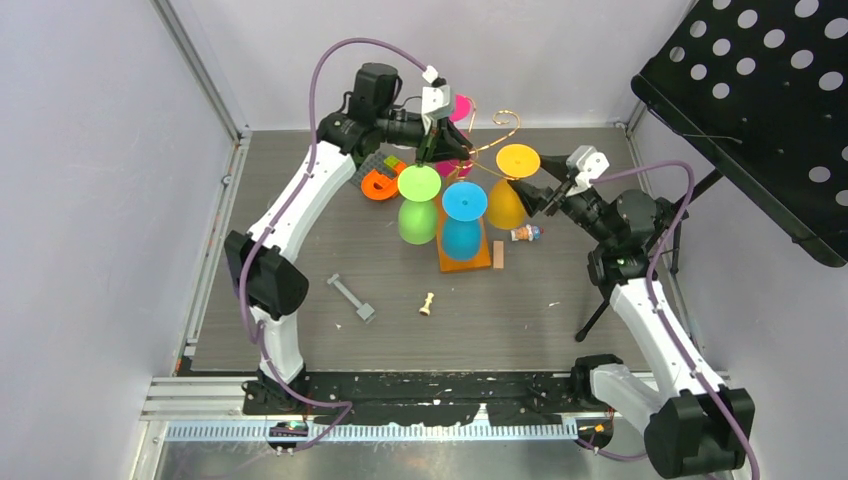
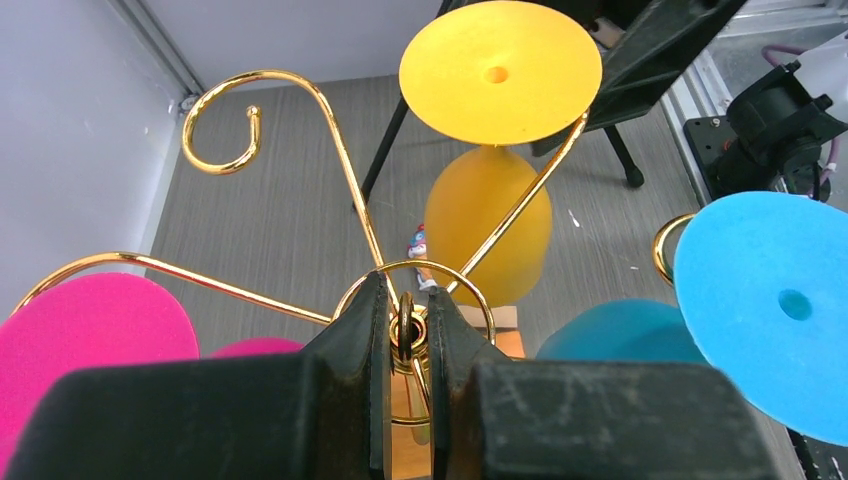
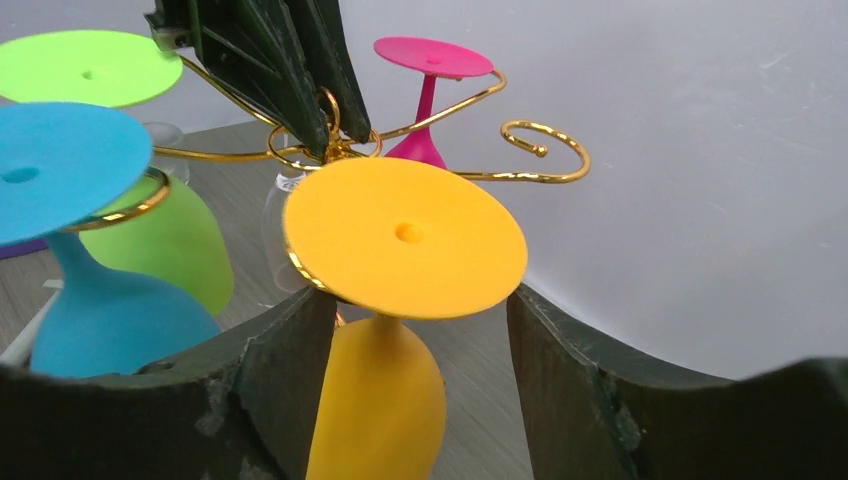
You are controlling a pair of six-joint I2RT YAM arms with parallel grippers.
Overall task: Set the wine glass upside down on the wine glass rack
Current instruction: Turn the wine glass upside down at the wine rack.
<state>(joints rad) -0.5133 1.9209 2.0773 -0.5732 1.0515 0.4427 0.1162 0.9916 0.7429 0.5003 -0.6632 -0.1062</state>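
Observation:
The wine glass rack (image 1: 505, 122) is a gold wire stand on an orange-brown base (image 1: 470, 262). Green (image 1: 419, 184), blue (image 1: 464, 201) and pink (image 1: 461, 107) glasses hang upside down from its arms. The yellow wine glass (image 1: 518, 160) hangs upside down from the right arm, its foot resting on the wire. My left gripper (image 2: 408, 325) is shut on the ring at the rack's top (image 2: 345, 165). My right gripper (image 3: 415, 300) is open, one finger on each side of the yellow glass (image 3: 400, 235) below its foot, not gripping it.
An orange object (image 1: 380, 183) lies behind the green glass. A grey tool (image 1: 350, 297), a small cream piece (image 1: 427, 303), a small toy figure and a wooden block (image 1: 498, 254) lie on the table. A black perforated stand (image 1: 760, 110) overhangs the right side.

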